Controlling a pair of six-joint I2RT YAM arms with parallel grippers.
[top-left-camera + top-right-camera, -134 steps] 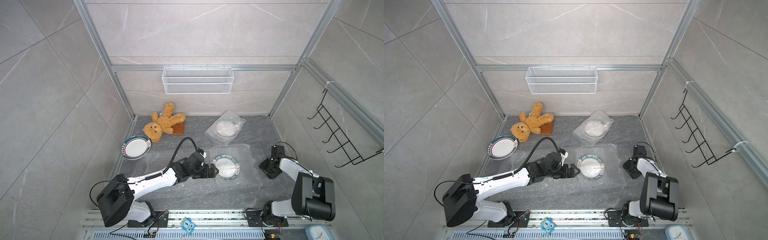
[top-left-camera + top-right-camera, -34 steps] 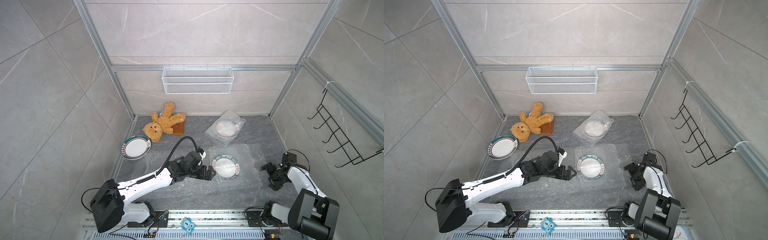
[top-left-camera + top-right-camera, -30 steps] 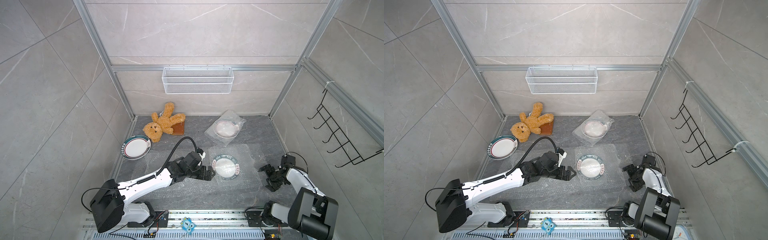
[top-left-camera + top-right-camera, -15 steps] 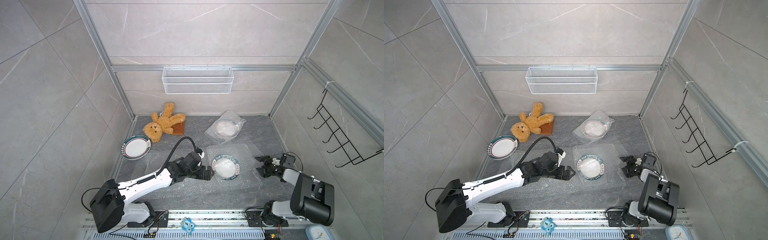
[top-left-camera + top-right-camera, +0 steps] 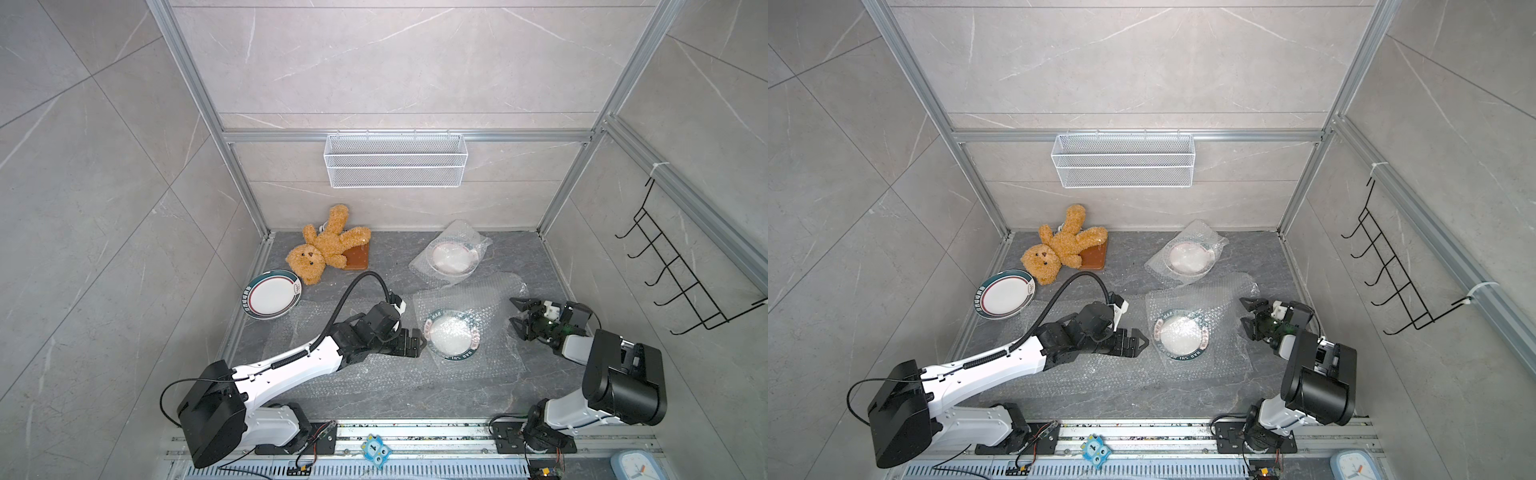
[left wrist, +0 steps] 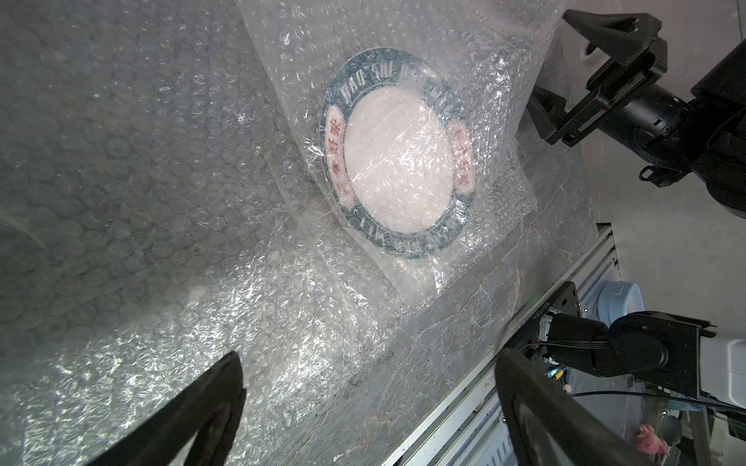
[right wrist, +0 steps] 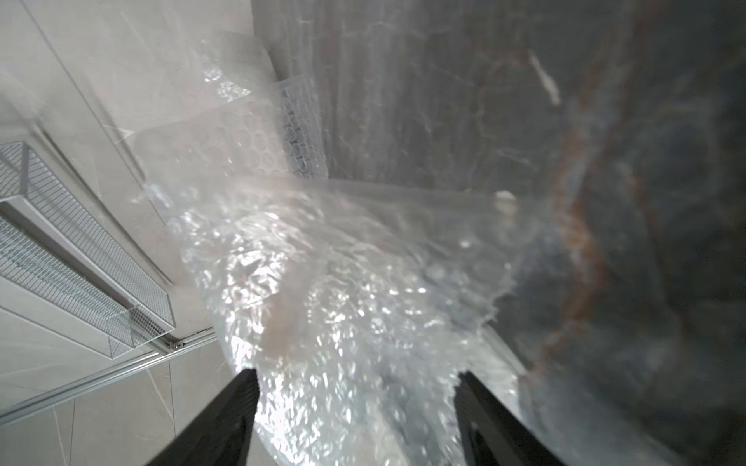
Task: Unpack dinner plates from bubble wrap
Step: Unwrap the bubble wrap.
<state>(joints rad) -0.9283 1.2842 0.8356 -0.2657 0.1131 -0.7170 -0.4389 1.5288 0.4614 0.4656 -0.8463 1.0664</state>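
A dark grey marbled table [image 5: 457, 401] carries a clear, crinkly bubble wrap pouch [image 5: 469, 303] at its middle, with a round green-rimmed white dinner plate [image 5: 452, 336] inside. The left hand [image 5: 419, 341] gapes just beside the plate. The right hand [image 5: 516, 311] gapes at the wrap's opposite edge.

Qty: 3 plates [image 5: 272, 296] [image 5: 452, 257] [image 5: 453, 336], 1 teddy [image 5: 322, 249], 1 basket [image 5: 395, 166].

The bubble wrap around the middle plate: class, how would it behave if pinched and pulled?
Probably floppy: the bubble wrap lies crinkled and creased. Likely light itself, yet the plate inside may weigh it down, so it could drag.
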